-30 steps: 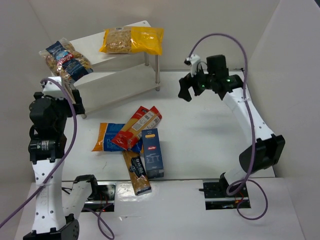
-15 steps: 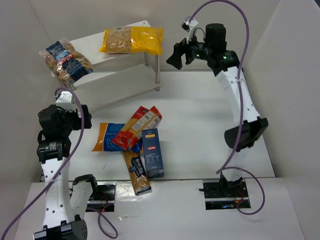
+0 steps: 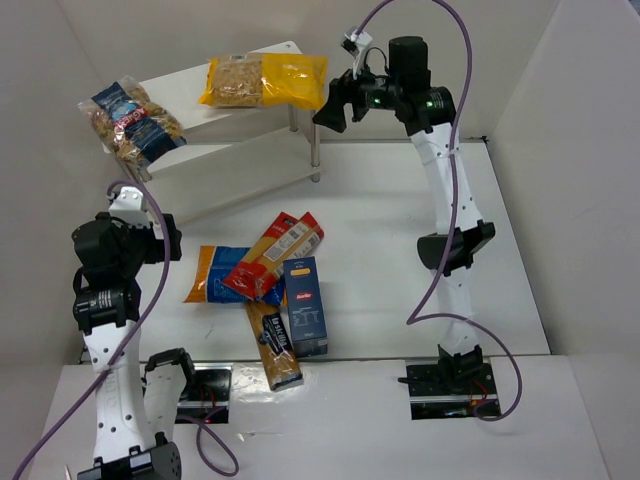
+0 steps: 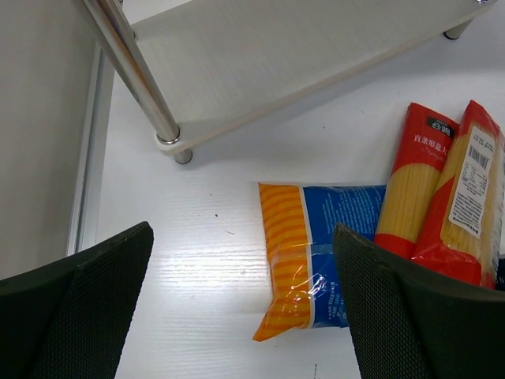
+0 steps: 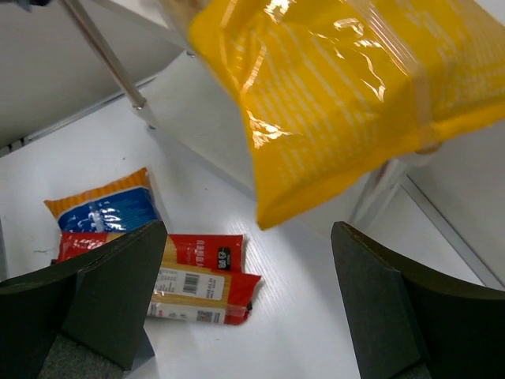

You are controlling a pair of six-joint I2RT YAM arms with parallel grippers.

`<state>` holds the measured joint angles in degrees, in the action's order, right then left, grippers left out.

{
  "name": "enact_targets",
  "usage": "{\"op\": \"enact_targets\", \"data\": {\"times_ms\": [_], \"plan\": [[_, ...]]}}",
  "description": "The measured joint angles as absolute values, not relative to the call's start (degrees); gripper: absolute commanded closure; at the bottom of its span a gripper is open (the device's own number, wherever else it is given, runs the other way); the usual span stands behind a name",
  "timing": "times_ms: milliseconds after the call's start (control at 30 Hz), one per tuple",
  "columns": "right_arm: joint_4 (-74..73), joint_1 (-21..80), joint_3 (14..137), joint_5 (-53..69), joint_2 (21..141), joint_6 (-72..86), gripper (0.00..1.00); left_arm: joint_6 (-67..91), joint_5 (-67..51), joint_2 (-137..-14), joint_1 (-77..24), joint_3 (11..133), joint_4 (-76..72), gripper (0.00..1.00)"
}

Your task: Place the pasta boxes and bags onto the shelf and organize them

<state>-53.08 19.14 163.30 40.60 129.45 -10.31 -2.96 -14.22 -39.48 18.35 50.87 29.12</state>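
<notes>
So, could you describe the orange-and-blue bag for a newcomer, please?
Find the white shelf at far left. On the table before it, the orange-and-blue bag lies flat, left of and partly under the red-orange box. Only it pairs orange stripes with a blue panel.

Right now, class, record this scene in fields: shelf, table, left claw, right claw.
shelf: yellow bag on top tier; clear bag with blue label at left end
table: orange-and-blue bag, red-orange pasta packs, dark blue box, tan-and-dark box
left claw: open, empty, facing orange-and-blue bag
right claw: open, empty, facing yellow bag
</notes>
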Motion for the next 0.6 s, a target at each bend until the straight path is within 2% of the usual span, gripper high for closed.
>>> {"op": "enact_targets", "data": {"times_ms": [600], "plan": [[-54.28, 22.26, 166.06, 36.62, 131.55, -10.35, 0.07, -3.07, -15.29, -39.48, 18.35, 50.24, 29.15, 0.00]]}}
